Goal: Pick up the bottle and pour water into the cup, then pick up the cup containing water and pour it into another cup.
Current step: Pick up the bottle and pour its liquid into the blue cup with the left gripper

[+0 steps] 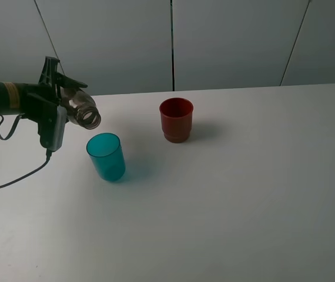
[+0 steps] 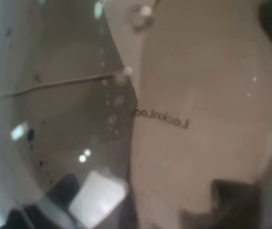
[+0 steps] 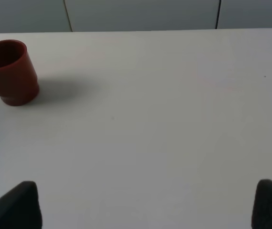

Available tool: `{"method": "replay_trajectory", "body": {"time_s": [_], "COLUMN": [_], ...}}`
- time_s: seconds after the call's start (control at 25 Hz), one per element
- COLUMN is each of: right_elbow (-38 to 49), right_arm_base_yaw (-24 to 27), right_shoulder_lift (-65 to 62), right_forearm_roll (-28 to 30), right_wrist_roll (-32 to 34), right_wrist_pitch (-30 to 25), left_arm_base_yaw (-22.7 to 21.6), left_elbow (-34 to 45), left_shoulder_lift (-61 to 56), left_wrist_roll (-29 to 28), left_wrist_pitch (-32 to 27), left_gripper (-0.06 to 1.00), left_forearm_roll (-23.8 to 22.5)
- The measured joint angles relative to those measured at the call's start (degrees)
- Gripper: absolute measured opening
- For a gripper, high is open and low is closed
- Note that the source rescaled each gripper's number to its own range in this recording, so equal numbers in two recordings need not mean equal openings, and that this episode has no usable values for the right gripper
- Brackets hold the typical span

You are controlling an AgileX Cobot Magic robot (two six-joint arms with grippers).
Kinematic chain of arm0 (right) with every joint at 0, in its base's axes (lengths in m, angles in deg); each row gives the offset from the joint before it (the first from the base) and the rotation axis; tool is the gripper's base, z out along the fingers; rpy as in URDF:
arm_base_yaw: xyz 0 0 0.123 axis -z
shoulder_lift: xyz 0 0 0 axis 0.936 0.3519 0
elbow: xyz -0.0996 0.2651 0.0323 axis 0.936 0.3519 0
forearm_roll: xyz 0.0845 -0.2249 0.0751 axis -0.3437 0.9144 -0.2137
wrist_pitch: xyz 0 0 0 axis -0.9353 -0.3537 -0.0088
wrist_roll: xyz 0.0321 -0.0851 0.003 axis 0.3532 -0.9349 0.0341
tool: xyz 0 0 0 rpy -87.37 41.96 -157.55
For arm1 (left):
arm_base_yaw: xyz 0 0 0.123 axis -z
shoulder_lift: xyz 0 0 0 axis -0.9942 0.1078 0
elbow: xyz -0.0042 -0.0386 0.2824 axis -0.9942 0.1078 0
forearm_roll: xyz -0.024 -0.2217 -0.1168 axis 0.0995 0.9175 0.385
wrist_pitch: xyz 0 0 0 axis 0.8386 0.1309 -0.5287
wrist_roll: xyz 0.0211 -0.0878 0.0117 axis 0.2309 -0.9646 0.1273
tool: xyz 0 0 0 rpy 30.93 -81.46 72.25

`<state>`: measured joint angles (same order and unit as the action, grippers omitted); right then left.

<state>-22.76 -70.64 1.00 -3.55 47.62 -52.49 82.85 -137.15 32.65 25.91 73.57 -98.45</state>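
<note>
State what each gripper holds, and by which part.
Left gripper: the bottle, tilted, gripped round its body. Right gripper: nothing, open.

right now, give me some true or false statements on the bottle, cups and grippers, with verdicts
1. The left gripper holds the bottle tipped on its side. True.
2. The red cup lies on its side. False: it stands upright.
3. The teal cup touches the red cup. False: they stand apart.
4. The right gripper is open and holds nothing. True.
</note>
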Motion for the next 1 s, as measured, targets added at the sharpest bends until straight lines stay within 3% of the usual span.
{"method": "replay_trajectory", "body": {"time_s": [1.0], "right_elbow": [0.00], "right_arm_base_yaw": [0.00], "right_shoulder_lift": [0.00], "right_forearm_roll": [0.00], "right_wrist_roll": [0.00], "right_wrist_pitch": [0.00], "left_arm_base_yaw": [0.80], "left_elbow": [-0.08], "left_shoulder_lift": [0.00], "left_wrist_roll": [8.09], "left_wrist_pitch": [2.46], "left_gripper": [0.02], "left_forearm_roll": [0.42]}}
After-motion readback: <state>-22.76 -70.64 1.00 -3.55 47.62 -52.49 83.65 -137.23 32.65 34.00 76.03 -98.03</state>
